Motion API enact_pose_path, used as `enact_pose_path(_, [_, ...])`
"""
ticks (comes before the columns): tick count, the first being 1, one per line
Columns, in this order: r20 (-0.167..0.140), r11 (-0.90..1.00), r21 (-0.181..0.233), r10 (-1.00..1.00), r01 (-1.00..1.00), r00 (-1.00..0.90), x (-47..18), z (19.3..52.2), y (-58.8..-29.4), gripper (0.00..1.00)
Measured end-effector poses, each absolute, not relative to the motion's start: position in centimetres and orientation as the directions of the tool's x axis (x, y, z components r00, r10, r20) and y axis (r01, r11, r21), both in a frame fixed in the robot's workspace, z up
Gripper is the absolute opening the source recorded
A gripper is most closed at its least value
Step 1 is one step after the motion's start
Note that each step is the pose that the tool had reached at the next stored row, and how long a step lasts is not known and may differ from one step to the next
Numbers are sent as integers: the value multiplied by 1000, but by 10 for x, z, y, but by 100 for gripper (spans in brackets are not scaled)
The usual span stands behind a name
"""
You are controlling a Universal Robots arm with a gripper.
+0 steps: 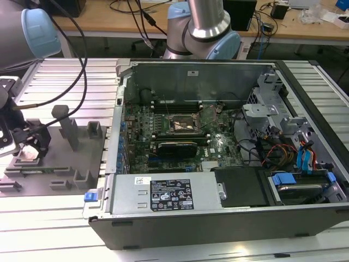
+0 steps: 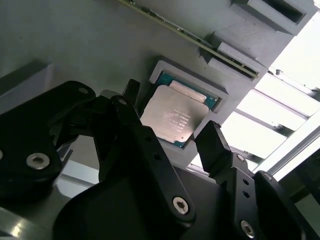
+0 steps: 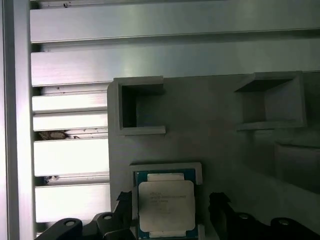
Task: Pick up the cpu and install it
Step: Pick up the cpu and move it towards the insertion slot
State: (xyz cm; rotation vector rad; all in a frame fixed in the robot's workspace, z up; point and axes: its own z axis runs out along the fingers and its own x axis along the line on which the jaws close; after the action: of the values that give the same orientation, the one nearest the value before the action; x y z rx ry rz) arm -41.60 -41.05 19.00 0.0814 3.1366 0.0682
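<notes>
Plainly, the task is sitting at an early stage, just short of the grasp. The claw is hanging low over the cpu, with its two black fingers standing apart, one on each side of the chip and neither visibly touching it. Nothing is being gripped. The cpu is lying flat between those fingers, directly beneath the claw, seated in the square nest of the grey tray with its silvery top facing up. So the pick is not yet made, and I am judging the carry and the seating to be wholly outstanding as well.

In the exterior view the whole job is showing at once: the claw is working over the tray at the exterior view's left, while the socket, well apart from the claw, is waiting inside the open computer case with its dark centre apparently unfilled. That view is not letting me make out the chip itself or the gap of the fingers.

Both wrist views are supplying what it lacks. The second wrist view is showing the fingers from close by, with the cpu between them. The first wrist view is looking down on the chip squarely, showing it sitting straight in its nest, with two empty tray pockets beyond the claw.
</notes>
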Motion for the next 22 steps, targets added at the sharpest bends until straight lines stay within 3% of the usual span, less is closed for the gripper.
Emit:
enact_pose_path(14, [-2,999,44,-3,-3,-1000,-416,187,-410,72])
enact_pose_path(16, [-2,999,44,-2,-3,-1000,-416,187,-410,64])
enact_pose_path(22, [-2,999,44,-2,-2,-1000,-417,187,-410,64])
